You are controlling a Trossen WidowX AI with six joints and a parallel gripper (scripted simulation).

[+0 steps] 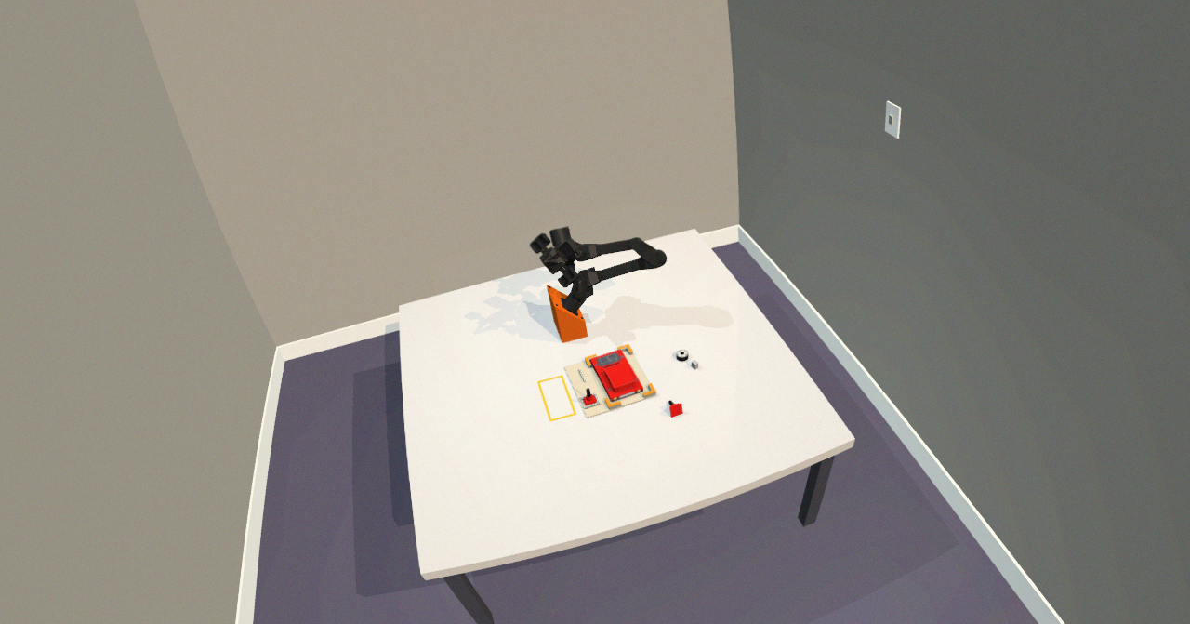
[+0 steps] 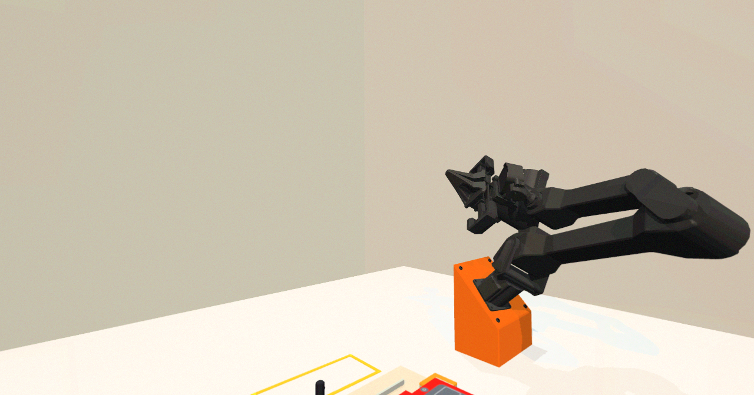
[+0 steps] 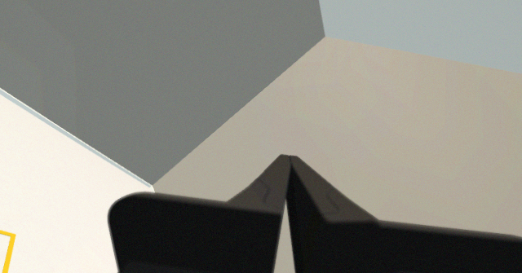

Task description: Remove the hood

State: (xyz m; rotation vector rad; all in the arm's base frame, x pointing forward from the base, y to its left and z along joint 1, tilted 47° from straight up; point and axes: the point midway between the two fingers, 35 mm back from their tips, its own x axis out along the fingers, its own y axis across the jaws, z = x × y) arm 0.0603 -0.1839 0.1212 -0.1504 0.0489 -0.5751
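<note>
Black parallel-jaw gripper [image 2: 457, 182] has its fingers pressed together on nothing, parked high above the orange wedge-shaped base [image 2: 490, 314]. Red toy car [image 1: 618, 376] sits at 6 o'clock from the base, hood on; yellow-outlined marked area [image 1: 555, 400] at its 9. It should open before descending, then approach straight down over the hood.

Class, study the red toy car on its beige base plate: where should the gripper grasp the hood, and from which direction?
Probably from above, jaws spanning the hood's two long side edges: it lies flat on the toy car, with only its top exposed. The gripper, shut and raised, must open first.
</note>
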